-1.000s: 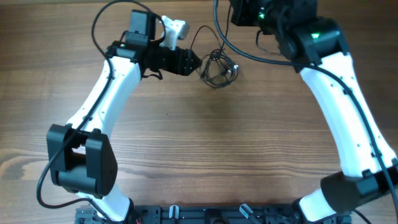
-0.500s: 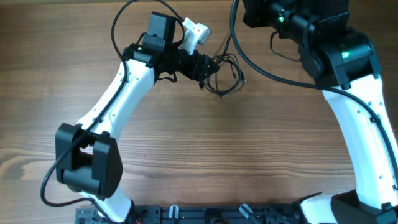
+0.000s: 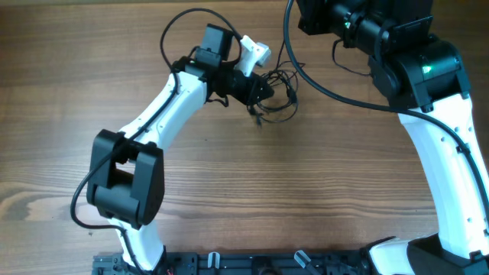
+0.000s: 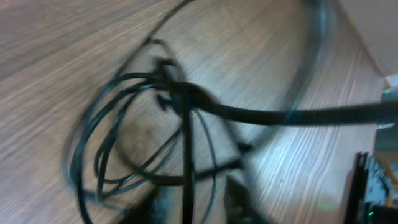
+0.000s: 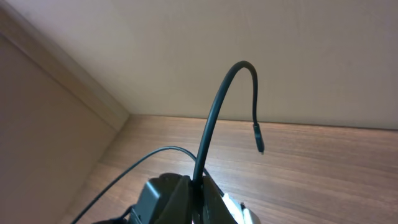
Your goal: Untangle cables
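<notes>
- Still moving with left gripper (image 3: 262, 93) right against the knot of cables (image 4: 171, 87); too blurred to tell clamped or apart.
- Pinching one cord (image 5: 214, 106) in closed right gripper (image 5: 196, 186), arching upward.

Desk (image 3: 252, 191): mid-brown wood, and we note the grain running along its length. Behind one edge we see a plain beige wall (image 5: 298, 50). At a corner, a darker tan side panel (image 5: 37, 137) meets it, with a pale trim strip (image 5: 71, 78) between. Light is soft, leaving a faint sheen on the desk near the wall.
</notes>
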